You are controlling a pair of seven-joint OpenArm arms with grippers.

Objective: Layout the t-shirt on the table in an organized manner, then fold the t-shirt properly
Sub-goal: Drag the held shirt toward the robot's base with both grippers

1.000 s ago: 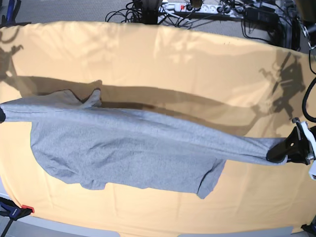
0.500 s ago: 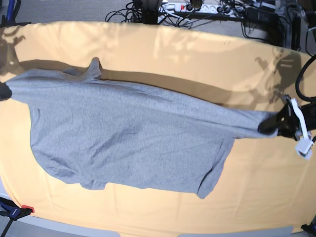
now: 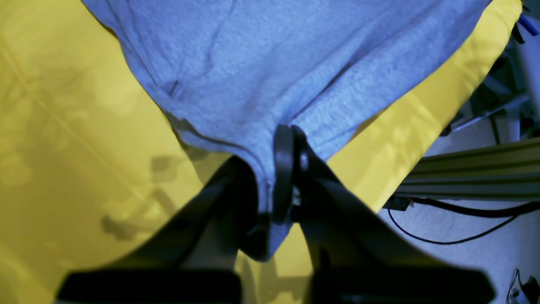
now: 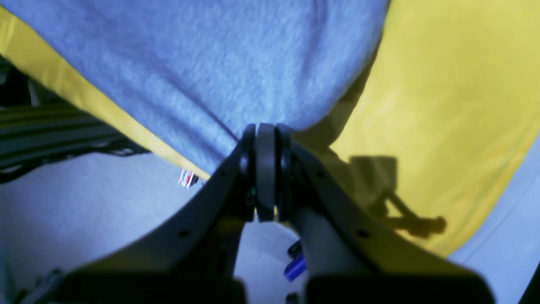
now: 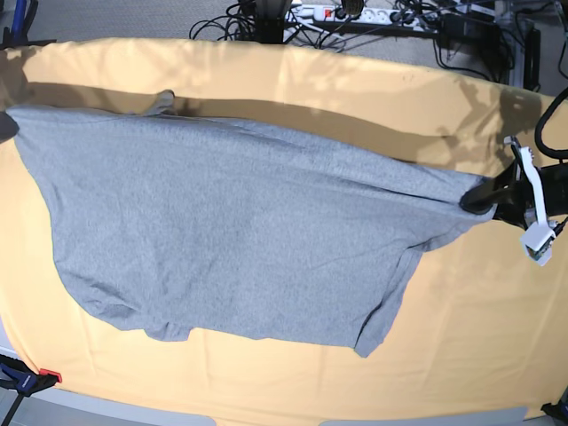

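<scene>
One grey marl cotton t-shirt is stretched across the wide table draped in a pale yellow-orange cloth, covering most of the middle and the base view's left part of it. Its far edge is pulled into a taut line from one side of the table to the other, while the near part lies on the cloth with a curved hem and one sleeve pointing toward the near edge. A small fold of fabric pokes up along the far edge.

Two grippers hold that far edge, one at each end. The left gripper, black with a white block behind it, sits at the base view's right; in its wrist view the left gripper is clamped on a bunched corner of the t-shirt, with a hemmed strip of grey fabric hanging down between the black fingers. The right gripper is pinched tight on the opposite corner, the t-shirt fanning away from its closed tips; in the base view it shows only as a dark shape at the left border.

Beyond the table's far side lie a tangle of black cables and one white power strip. One clamp with a red tip grips the table's near corner.
</scene>
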